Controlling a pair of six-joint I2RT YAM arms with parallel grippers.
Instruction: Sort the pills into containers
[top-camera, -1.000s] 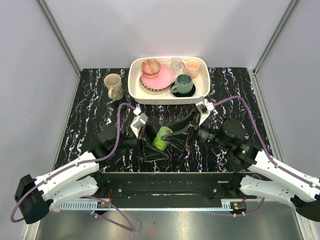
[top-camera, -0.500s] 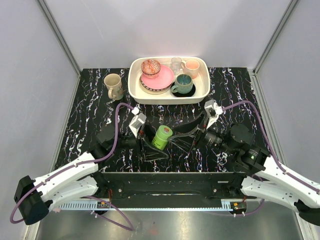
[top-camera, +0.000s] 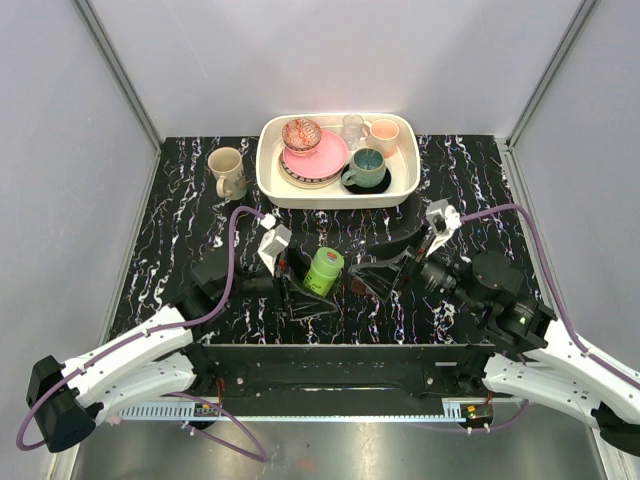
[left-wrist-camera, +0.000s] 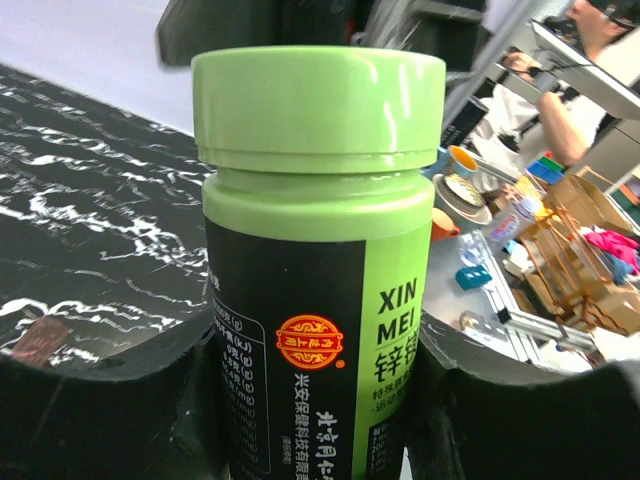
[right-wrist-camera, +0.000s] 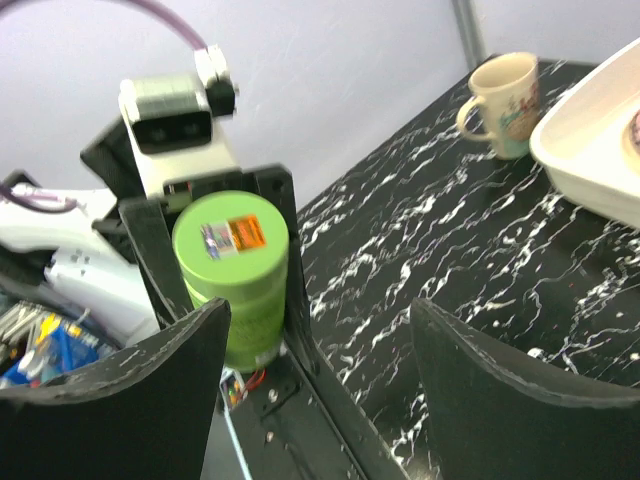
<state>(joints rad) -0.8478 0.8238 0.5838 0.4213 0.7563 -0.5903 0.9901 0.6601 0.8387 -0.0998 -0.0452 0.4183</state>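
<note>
Bottle (top-camera: 323, 271), green and capped, is sitting upright in the left pincer (top-camera: 308, 288), whose fingers are clamping its sides, near the front middle of the surface (top-camera: 180, 220). Right pincer (right-wrist-camera: 315, 360) is gaping wide and empty just beside it, touching nothing.

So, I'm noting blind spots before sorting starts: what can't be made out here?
- Pills: none visible; the lid on the green bottle hides its contents in every view.
- Bottle's base: cut off by the left wrist view's bottom edge.
- Compartment case: only partly seen; in the top view the arms cover part of the table.
</note>
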